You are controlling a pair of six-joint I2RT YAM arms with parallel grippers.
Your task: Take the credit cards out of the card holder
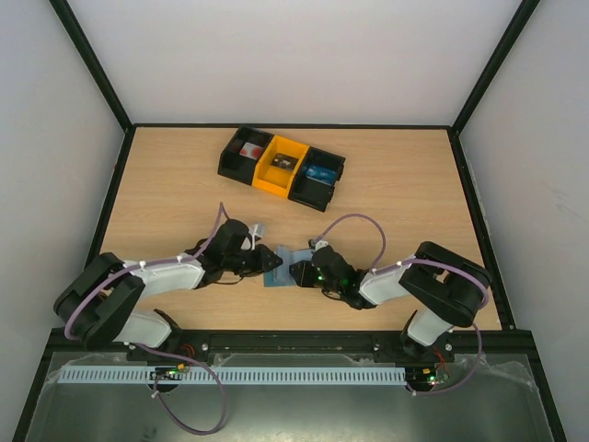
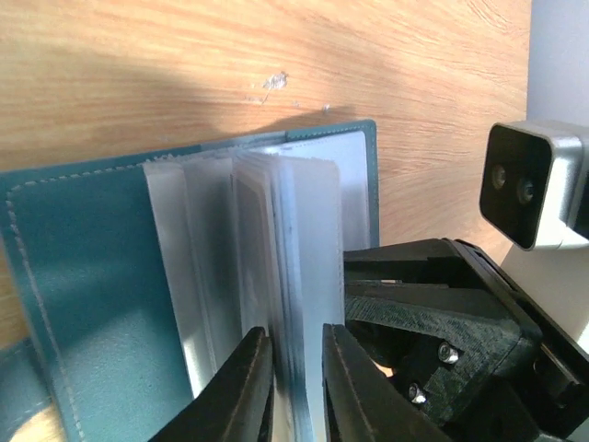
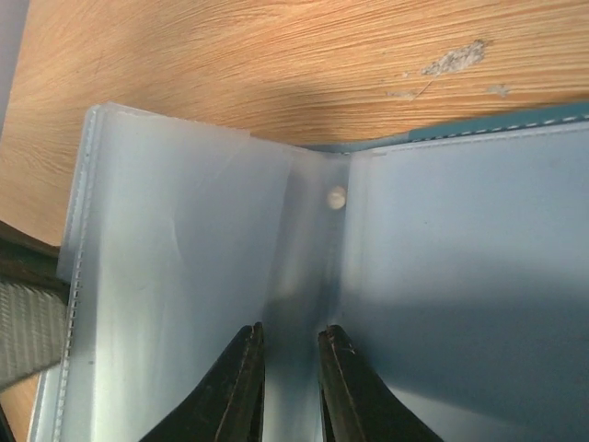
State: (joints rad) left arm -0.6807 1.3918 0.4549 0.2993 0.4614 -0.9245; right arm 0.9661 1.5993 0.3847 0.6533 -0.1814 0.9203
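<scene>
The card holder lies open on the tabletop, at 6 o'clock from the compartment tray, between both arms. The left pincer, at its 9 o'clock, is narrow, around the holder's clear sleeves. The right pincer, at 3 o'clock, sits narrow over the sleeves' fold; whether it grips, I cannot tell.
</scene>
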